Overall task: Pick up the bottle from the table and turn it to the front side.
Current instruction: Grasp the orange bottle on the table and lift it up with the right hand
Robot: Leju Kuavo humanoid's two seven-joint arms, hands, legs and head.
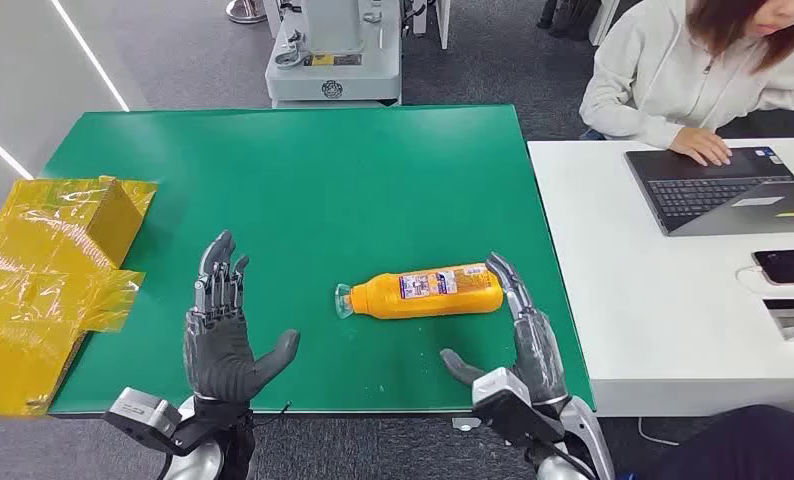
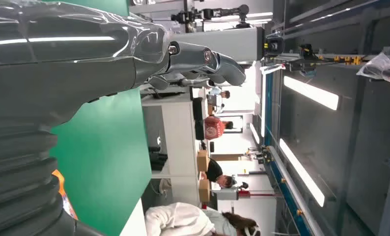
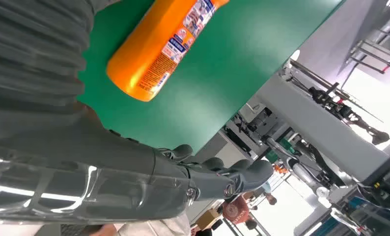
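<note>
Nearest me, the left robot hand (image 1: 225,335) hovers spread and empty over the green desk (image 1: 303,180), the right robot hand (image 1: 518,330) is spread beside the base of the orange bottle (image 1: 428,291) lying flat, a person (image 1: 693,75) typing beyond.

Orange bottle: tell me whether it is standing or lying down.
Lying down. The orange bottle rests on its side on the green table, cap toward the left hand, base by the right hand.

Dark grey hands (image 1: 228,345), ribbed grey covers, silver wrists.
</note>
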